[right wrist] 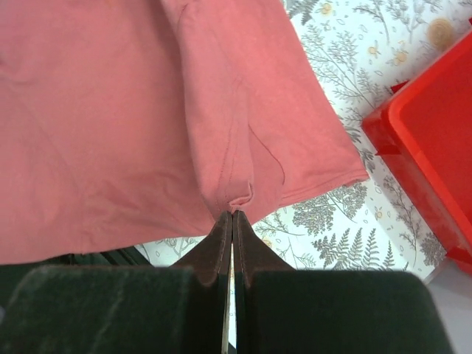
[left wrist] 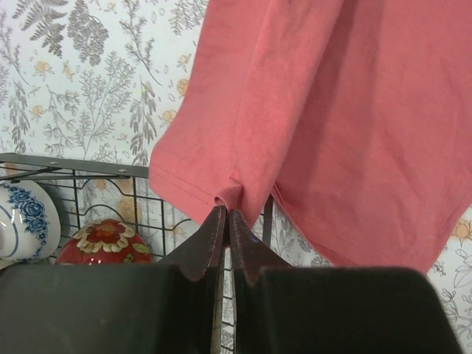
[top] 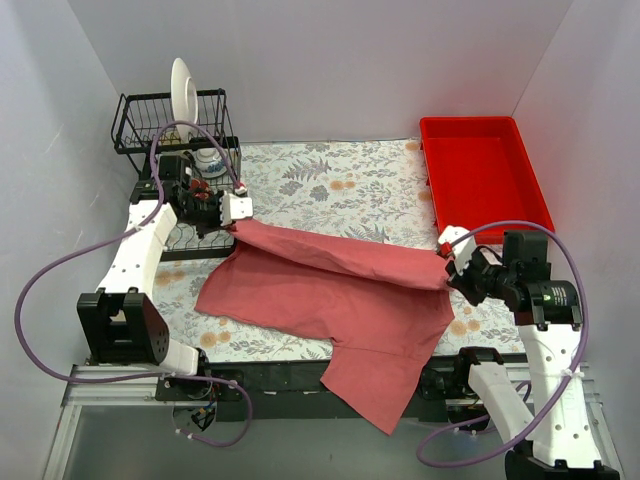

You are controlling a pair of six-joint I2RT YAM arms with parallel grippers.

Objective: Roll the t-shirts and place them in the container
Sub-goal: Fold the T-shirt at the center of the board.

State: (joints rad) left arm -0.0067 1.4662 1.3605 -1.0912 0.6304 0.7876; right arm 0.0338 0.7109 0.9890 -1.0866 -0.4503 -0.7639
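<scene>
The salmon-pink t-shirt [top: 330,295] stretches across the floral table between both arms, and its lower part hangs over the near edge. At the shirt's far-left corner my left gripper [top: 238,212] is shut on the t-shirt; the left wrist view shows the hem [left wrist: 230,193] pinched between the tips of the left gripper [left wrist: 226,214]. My right gripper [top: 450,262] is shut on the shirt's right end. The right wrist view shows a fold of cloth [right wrist: 243,193] caught at the tips of the right gripper [right wrist: 233,215]. The held edge is lifted high off the table.
A bright red plastic tray [top: 484,175] stands at the back right. A black wire dish rack [top: 172,125] with a white plate [top: 183,88] and bowls [left wrist: 103,242] is at the back left, just behind the left gripper. White walls close in the table.
</scene>
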